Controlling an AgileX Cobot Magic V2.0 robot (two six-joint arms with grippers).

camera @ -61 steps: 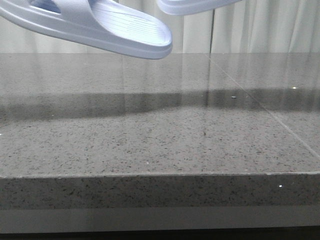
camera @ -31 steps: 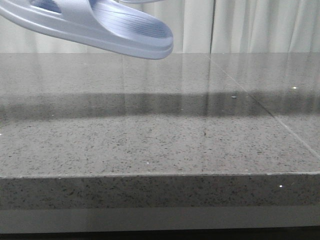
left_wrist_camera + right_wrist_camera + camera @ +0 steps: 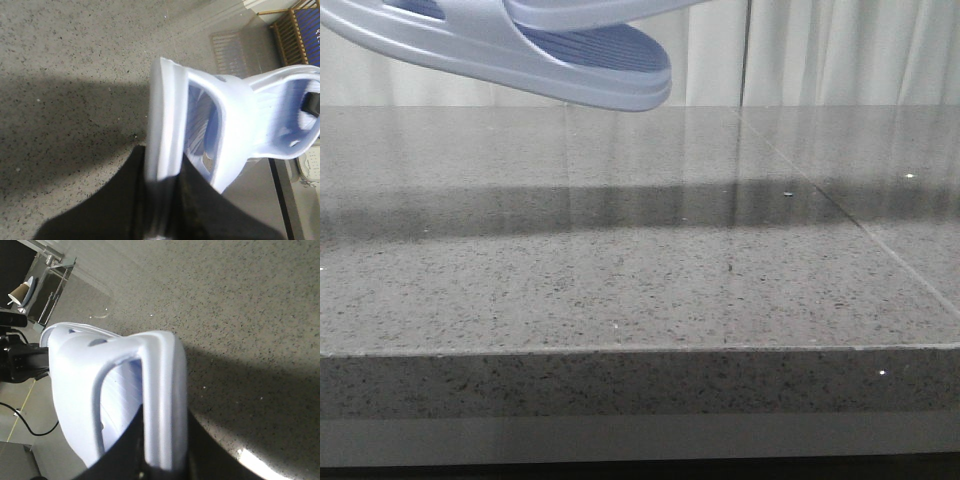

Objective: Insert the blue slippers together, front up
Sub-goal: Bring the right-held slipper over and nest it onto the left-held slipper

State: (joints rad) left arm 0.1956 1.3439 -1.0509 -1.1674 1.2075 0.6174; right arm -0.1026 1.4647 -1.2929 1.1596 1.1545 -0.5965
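Left gripper (image 3: 162, 200): you see its fingers clamped across the sole edge of the left slipper (image 3: 200, 120), which hangs above the grey table (image 3: 640, 280).
Right gripper (image 3: 162, 450): it pinches the sole of the right slipper (image 3: 125, 390) the same way, also off the table.
Where they meet: in the front view you find the right slipper's end (image 3: 590, 12) lying over the left slipper's ribbed footbed (image 3: 590, 45), near the strap.
Axis: the left slipper's length runs side to side, its free end dipping right.
Next, likely: slide one along that axis under the other's strap.
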